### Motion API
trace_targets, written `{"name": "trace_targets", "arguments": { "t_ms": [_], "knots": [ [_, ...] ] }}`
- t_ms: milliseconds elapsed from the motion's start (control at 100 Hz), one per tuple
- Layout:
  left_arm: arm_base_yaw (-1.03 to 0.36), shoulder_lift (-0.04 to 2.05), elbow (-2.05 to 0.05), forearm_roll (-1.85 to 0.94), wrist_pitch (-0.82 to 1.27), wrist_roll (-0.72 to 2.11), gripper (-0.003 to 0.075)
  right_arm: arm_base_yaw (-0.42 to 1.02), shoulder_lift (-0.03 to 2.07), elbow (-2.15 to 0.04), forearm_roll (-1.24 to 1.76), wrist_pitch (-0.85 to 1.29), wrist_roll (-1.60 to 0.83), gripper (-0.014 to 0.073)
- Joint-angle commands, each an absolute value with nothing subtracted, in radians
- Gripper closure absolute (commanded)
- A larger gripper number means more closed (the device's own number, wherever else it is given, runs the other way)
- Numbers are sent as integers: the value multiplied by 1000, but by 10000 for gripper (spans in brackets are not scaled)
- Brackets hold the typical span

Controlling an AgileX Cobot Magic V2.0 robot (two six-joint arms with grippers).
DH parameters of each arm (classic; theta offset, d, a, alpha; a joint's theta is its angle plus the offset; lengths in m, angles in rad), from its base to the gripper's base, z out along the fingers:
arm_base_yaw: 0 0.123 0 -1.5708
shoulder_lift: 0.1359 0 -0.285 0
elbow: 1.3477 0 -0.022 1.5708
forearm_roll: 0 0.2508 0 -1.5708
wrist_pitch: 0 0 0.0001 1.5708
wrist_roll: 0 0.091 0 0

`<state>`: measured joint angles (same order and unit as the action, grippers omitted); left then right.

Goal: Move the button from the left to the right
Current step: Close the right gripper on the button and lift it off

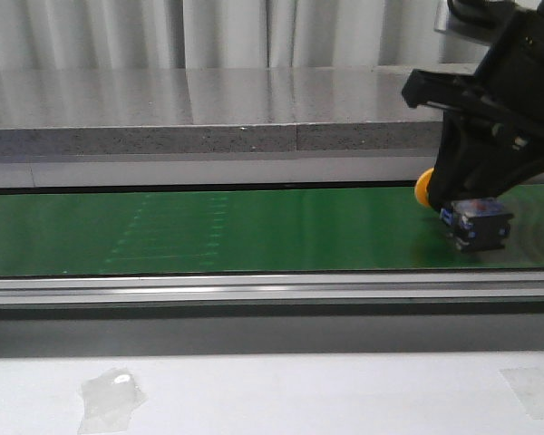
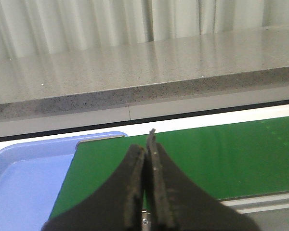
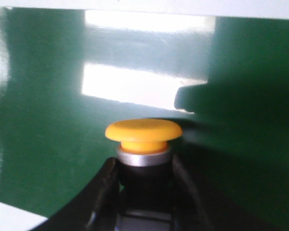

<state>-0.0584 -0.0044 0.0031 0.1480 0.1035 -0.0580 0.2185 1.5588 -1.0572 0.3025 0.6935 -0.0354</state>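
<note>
**Button in the right gripper, low over the right end of the belt**

Front view: the right gripper (image 1: 476, 222) hangs at the right end of the green belt (image 1: 208, 231). The button (image 1: 453, 213) is in it and lies sideways, its yellow cap poking out toward the left and the black body with blue marks showing below the gripper. The body looks to be at or just above the belt; I cannot tell whether it touches. The left arm is not in this view.

Left wrist view: the left gripper (image 2: 148, 185) has its fingers pressed together with nothing between them. It points over the left end of the belt, with a blue tray (image 2: 24, 168) just beside that end and a grey counter (image 2: 135, 72) behind.

Right wrist view: the right gripper's fingers (image 3: 106, 190) are closed on the button's black body just behind the silver collar, one on each side. The cap sticks out ahead of them over the glossy belt.

Risks, as I judge them: the hold is on the body only, near its front, so the button could pivot or slip if the fingers loosen unevenly. Released from above the belt, a button lying on its side may roll on the round cap and end up off the spot. If the belt runs, it could carry the button away after release.
</note>
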Motion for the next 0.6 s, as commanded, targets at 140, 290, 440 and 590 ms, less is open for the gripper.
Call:
{"name": "trace_targets", "arguments": {
  "t_ms": [140, 290, 440, 590],
  "knots": [
    [-56, -36, 45, 139, 26, -64, 740, 197, 1443, -1245, 230, 818, -45, 629],
    [-56, -36, 45, 139, 26, -64, 740, 146, 1422, -1320, 189, 893, -45, 629],
    [-56, -36, 45, 139, 26, -64, 740, 58, 1420, -1337, 187, 924, -57, 629],
    [-56, -36, 45, 139, 26, -64, 740, -35, 1420, -1337, 187, 927, -102, 629]
  ]
}}
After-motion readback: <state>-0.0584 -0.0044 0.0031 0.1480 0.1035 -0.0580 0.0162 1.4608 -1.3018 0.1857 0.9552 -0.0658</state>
